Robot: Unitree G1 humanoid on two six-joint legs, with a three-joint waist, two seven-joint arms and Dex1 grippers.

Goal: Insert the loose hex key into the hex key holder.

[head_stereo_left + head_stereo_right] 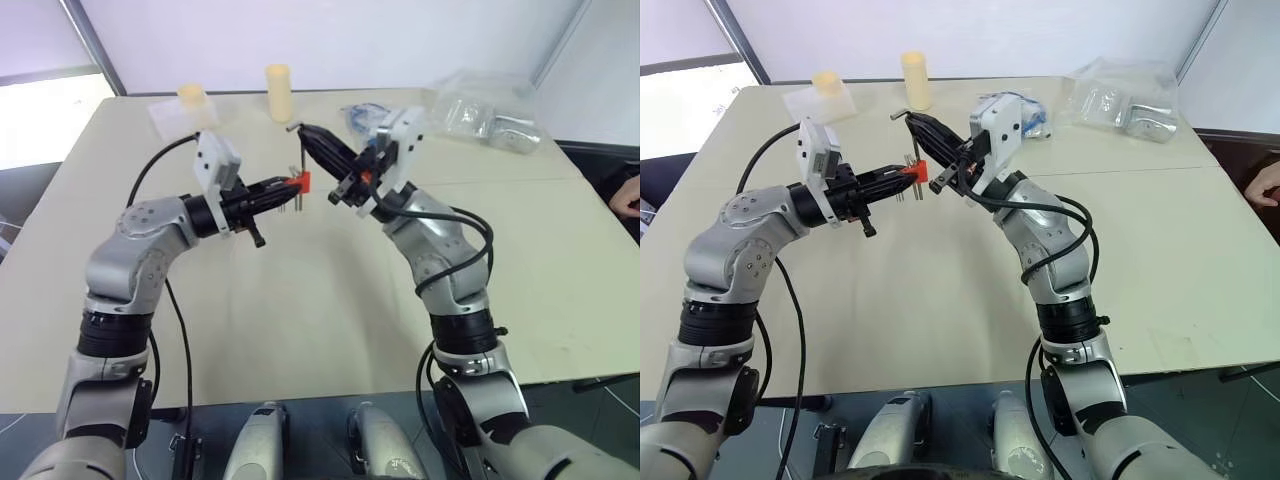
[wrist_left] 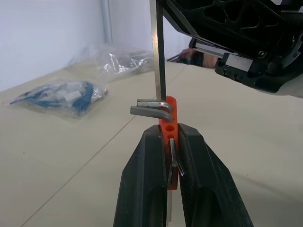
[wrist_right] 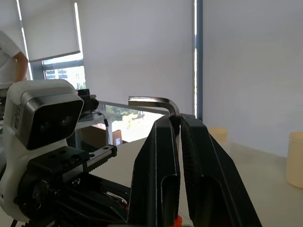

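table (image 1: 300, 330) — two cream cylinders (image 1: 278, 92) | plastic bags (image 1: 485, 110)

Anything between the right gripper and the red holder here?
Only the loose hex key: the right gripper grips its bent end, and its long shaft reaches the red holder in the left gripper, seen in the left wrist view.

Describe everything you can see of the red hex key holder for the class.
The hex key holder is a small red-orange plastic block with a row of round holes. Two grey bent keys stick out near one end. The left tool is shut on it, holding it above the table. The loose hex key, held by the right tool, reaches its end.
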